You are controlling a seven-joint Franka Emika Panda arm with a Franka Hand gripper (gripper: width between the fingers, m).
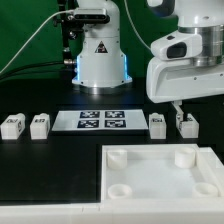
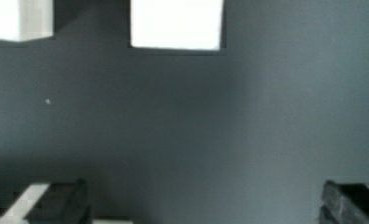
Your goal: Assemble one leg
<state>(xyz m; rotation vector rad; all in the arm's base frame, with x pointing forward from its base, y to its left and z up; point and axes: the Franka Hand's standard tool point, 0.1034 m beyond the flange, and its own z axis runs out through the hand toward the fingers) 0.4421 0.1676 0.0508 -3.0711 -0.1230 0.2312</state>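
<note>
Past the tray [image 1: 150,168], the leg [image 1: 186,125] lies just beside the spread jaws.

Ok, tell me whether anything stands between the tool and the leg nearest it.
Nothing visible does. The open tool is just beside the rightmost leg in the exterior view, with only open space between them.

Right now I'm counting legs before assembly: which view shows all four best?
The exterior view: two legs stand to the exterior view's left of the marker board, two to its right. The wrist view catches only two cropped white blocks, tags unseen.
</note>
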